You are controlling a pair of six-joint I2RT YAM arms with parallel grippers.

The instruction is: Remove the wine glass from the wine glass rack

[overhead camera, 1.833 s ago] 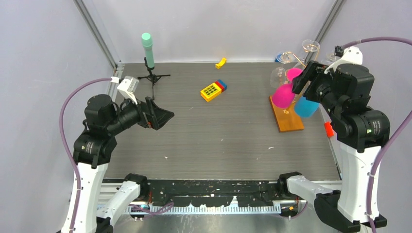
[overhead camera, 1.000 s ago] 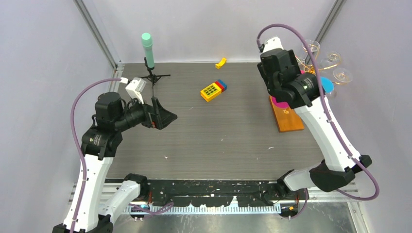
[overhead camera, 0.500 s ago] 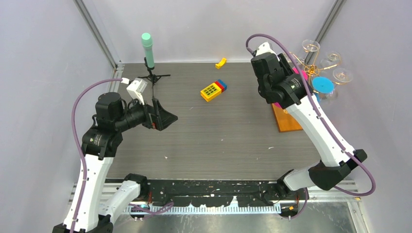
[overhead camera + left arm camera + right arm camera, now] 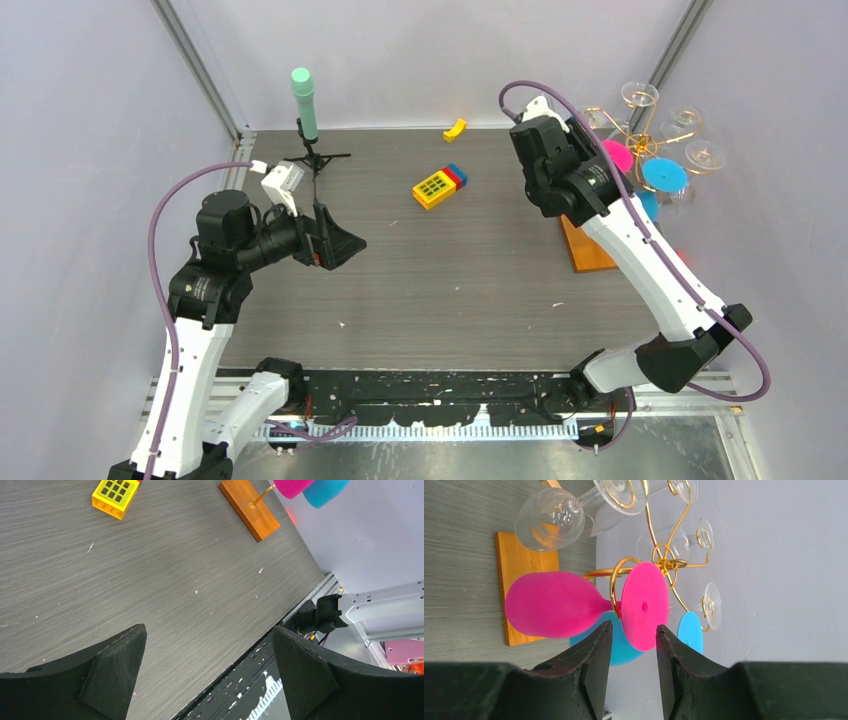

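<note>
From above, the right arm is stretching toward the far right of the desk. Its head is sitting just beside the wine glass rack, where a pink wine glass is hanging foot-up from a gold curl. A blue glass and some clear ones are hanging around it. The left hand is hovering well apart on the left.

Through the left wrist camera, that hand's jaws are standing wide with nothing between them, and the rack's wooden base is showing far off.

Through the right wrist camera, the right hand is standing half narrowed, jaws apart. They are flanking the rim of the pink foot, next to the gold loop that is carrying the stem. I cannot tell whether they are touching it.

I am judging this to be the grasping step. Next the hand needs a firm pinch on the foot or stem. Then it needs to draw the glass out along the loop's open end without jolting its neighbours.
</note>
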